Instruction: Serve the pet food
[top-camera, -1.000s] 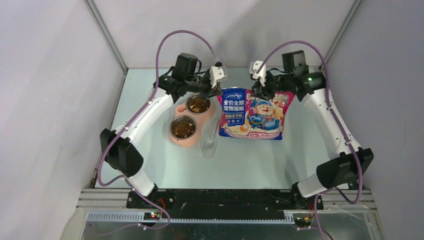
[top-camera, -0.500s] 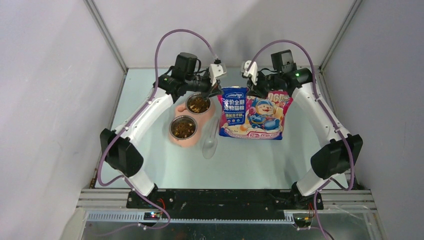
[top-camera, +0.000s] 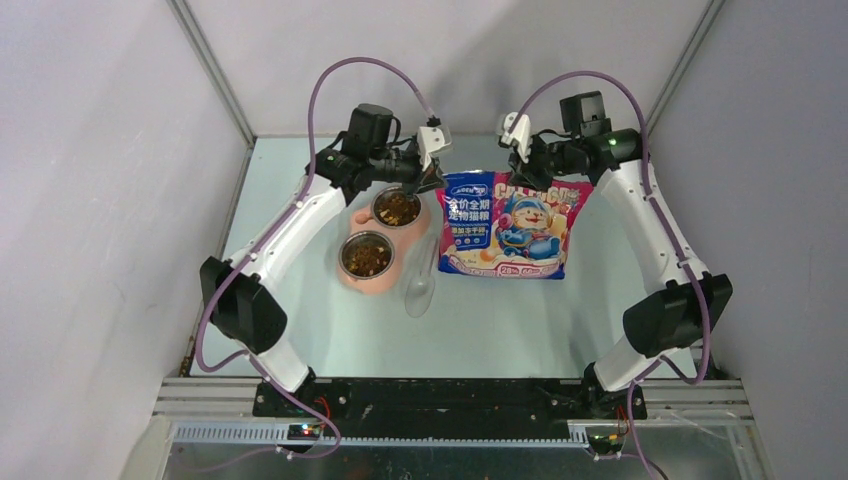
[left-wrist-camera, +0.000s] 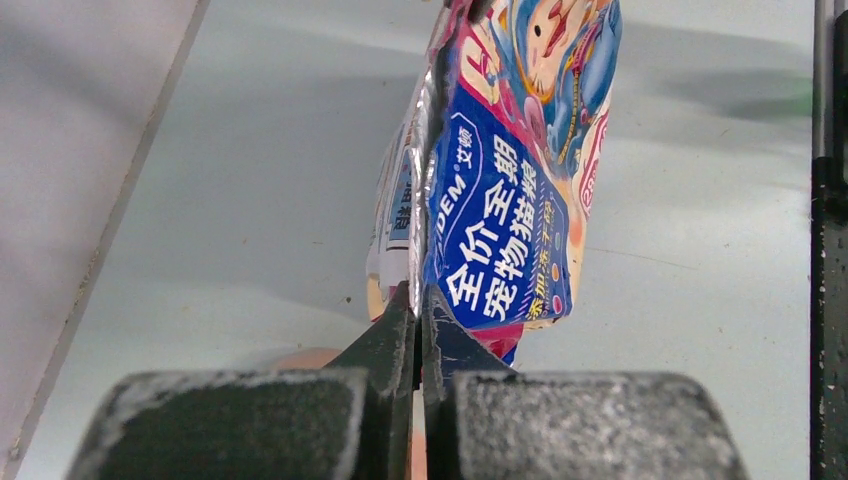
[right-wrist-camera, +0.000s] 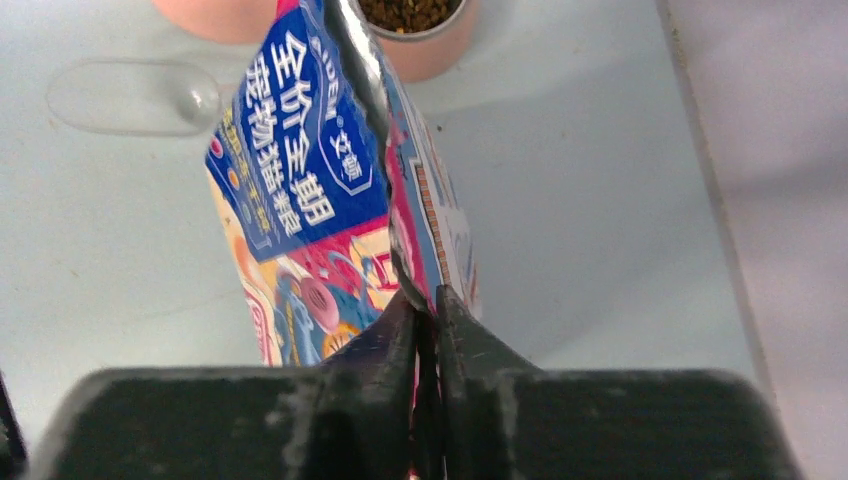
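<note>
The left gripper (left-wrist-camera: 418, 300) clamps a top corner of the bag (top-camera: 510, 225), and the right gripper the middle of its top edge; the pet food (top-camera: 398, 208), loose light pellets, likely needs pouring or scooping, not pinching.

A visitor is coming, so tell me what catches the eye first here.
The bright cartoon bag sits toward the table's far side, held up by its top edge, left jaws and right jaws each shut on it. Left of it, two steel bowls in a pink feeder hold brown pet food; a clear scoop lies between.
</note>
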